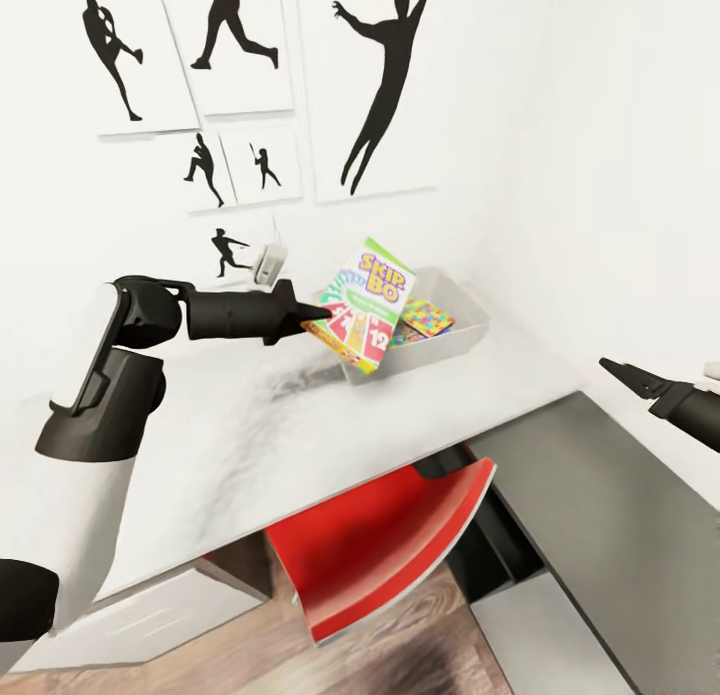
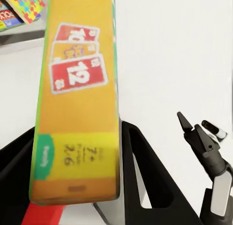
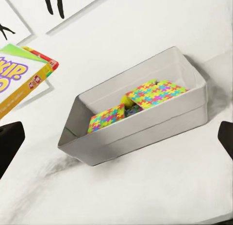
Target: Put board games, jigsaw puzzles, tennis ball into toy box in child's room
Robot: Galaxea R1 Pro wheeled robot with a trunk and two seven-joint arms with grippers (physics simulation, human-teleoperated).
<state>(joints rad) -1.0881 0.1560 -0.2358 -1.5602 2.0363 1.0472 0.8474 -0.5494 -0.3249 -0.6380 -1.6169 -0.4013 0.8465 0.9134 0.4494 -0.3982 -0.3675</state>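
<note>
Tabletop of pale marbled white [image 1: 250, 445] bears the grey open toy box [image 3: 145, 130], already holding two multicoloured jigsaw puzzles [image 3: 155, 94]. Left gripper [image 1: 315, 313] clamps the orange-and-green Skip-Bo board game [image 1: 362, 305] just beside the box rim, not yet inside. Right gripper [image 1: 625, 373] hangs empty, fingers parted.

The toy box [image 1: 462, 337] sits on the table [image 1: 250, 435], against the wall. In it lie 2 puzzles [image 3: 156, 94], with another box under them. A board game [image 1: 362, 305] hangs tilted at the toy box's left rim. A chair [image 1: 385, 545] stands before the toy box, under the table.
</note>
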